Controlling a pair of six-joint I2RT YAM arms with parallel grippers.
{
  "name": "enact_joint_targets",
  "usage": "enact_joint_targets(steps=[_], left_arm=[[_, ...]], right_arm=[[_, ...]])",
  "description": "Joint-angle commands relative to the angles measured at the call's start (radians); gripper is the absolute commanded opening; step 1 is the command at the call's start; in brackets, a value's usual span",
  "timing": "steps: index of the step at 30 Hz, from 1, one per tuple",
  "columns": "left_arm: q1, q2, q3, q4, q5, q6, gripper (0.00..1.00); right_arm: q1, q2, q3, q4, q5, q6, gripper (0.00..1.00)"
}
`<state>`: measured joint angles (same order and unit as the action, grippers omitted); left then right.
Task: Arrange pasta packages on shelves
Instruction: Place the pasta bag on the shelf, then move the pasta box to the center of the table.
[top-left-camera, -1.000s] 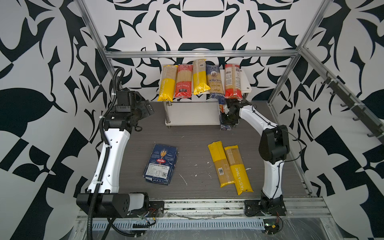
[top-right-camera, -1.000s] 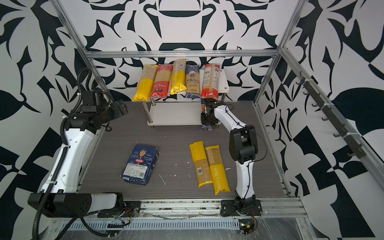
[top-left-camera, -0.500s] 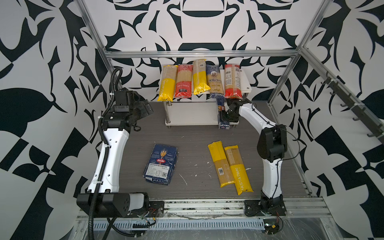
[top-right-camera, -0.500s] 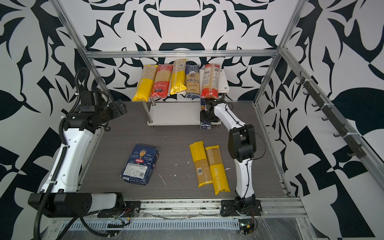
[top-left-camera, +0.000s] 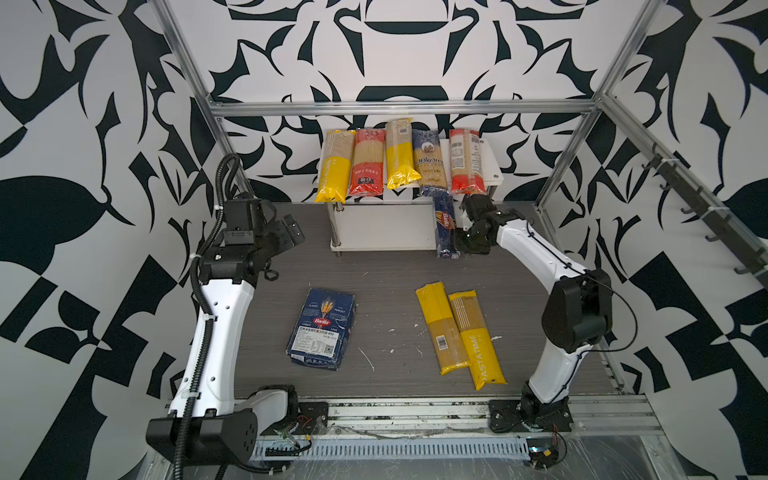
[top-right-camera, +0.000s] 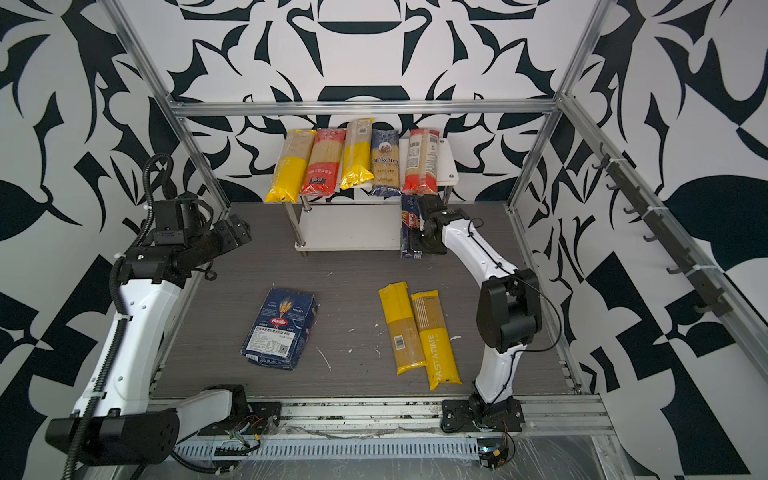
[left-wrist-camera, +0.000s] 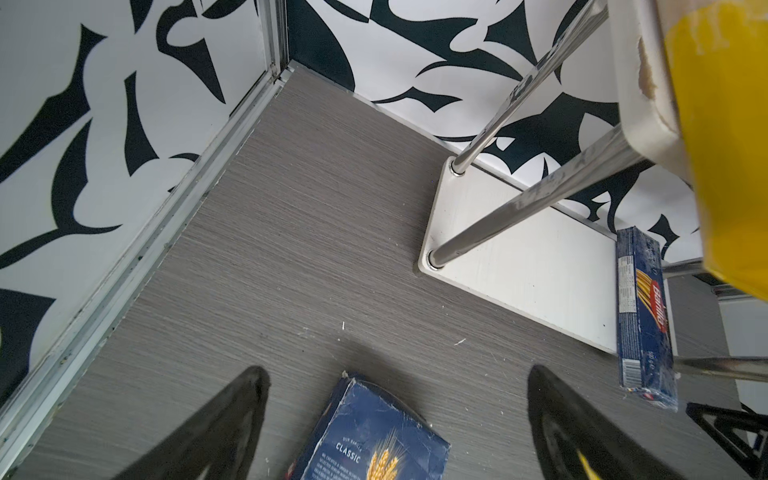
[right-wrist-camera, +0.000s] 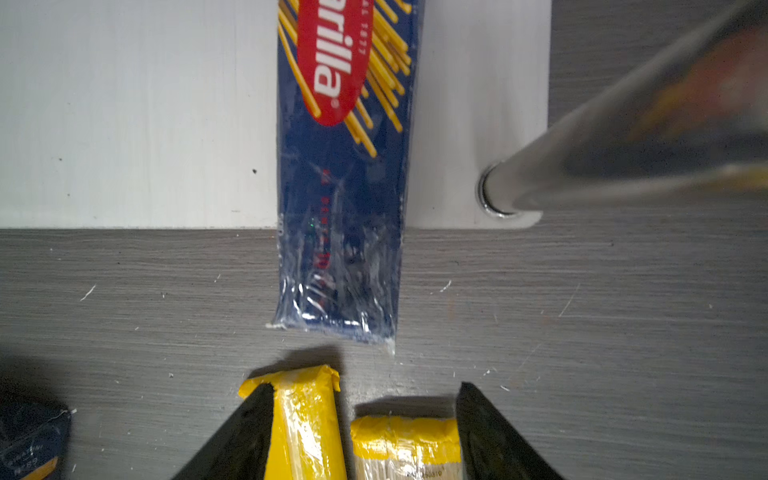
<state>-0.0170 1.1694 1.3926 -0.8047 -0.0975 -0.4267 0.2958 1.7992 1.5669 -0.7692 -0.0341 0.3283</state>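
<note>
Blue against white: a slim Barilla box (right-wrist-camera: 340, 187) lies lengthwise at the right end of the rack's lower board (top-left-camera: 386, 226). Its near end juts past the board's front edge over the grey worktop (top-left-camera: 395, 282). The right jaws, on the white right arm (top-left-camera: 536, 253), sit low just beside that end, parted and gripping nothing; the right wrist view shows their tips short of the box.

On the top board (top-left-camera: 492, 166) five long bags lie side by side, in both top views: yellow bag (top-left-camera: 334, 166), red bag (top-left-camera: 367, 162), second yellow bag (top-left-camera: 400, 158), blue bag (top-left-camera: 430, 166) and second red bag (top-left-camera: 464, 160), their near ends overhanging the edge.

Three packs remain on the worktop: a wide Barilla pack (top-left-camera: 322, 330) left of centre, and a pair of yellow bags (top-left-camera: 442, 328) touching each other right of centre.

The left jaws, on the left arm (top-left-camera: 220, 316), are raised off the rack's left side, spread wide and empty.
</note>
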Motion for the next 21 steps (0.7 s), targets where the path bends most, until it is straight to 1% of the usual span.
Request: enact_joint_targets(steps=[1,6,9,11,13,14,15,16,19,21], left_arm=[[0.005,-0.052,-0.066,-0.042,0.013,-0.035,1.00],[0.008,-0.115,-0.165,-0.089,0.005,-0.080,0.99],[0.011,-0.130,-0.207,-0.130,-0.006,-0.105,0.99],[0.015,-0.135,-0.235,-0.152,-0.014,-0.118,1.00],[0.024,-0.141,-0.270,-0.173,-0.018,-0.142,0.99],[0.030,-0.144,-0.287,-0.178,-0.011,-0.155,0.99],[0.036,-0.149,-0.309,-0.184,-0.004,-0.167,0.99],[0.039,-0.156,-0.332,-0.188,0.003,-0.178,0.99],[0.045,-0.177,-0.394,-0.198,0.030,-0.211,0.99],[0.046,-0.195,-0.429,-0.200,0.046,-0.227,0.99]], right_arm=[[-0.003,-0.105,-0.073,0.032,-0.029,0.031,0.73],[-0.001,-0.230,-0.232,0.069,-0.085,0.073,0.76],[0.020,-0.293,-0.296,0.065,-0.107,0.090,0.77],[0.057,-0.331,-0.327,0.048,-0.060,0.090,0.77],[0.111,-0.366,-0.343,0.033,-0.012,0.083,0.83],[0.129,-0.378,-0.350,0.030,-0.012,0.088,0.84],[0.148,-0.389,-0.356,0.031,-0.022,0.099,0.85],[0.166,-0.395,-0.362,0.033,-0.038,0.109,0.97],[0.220,-0.402,-0.367,0.045,-0.087,0.149,0.99],[0.246,-0.402,-0.391,0.105,-0.173,0.202,1.00]])
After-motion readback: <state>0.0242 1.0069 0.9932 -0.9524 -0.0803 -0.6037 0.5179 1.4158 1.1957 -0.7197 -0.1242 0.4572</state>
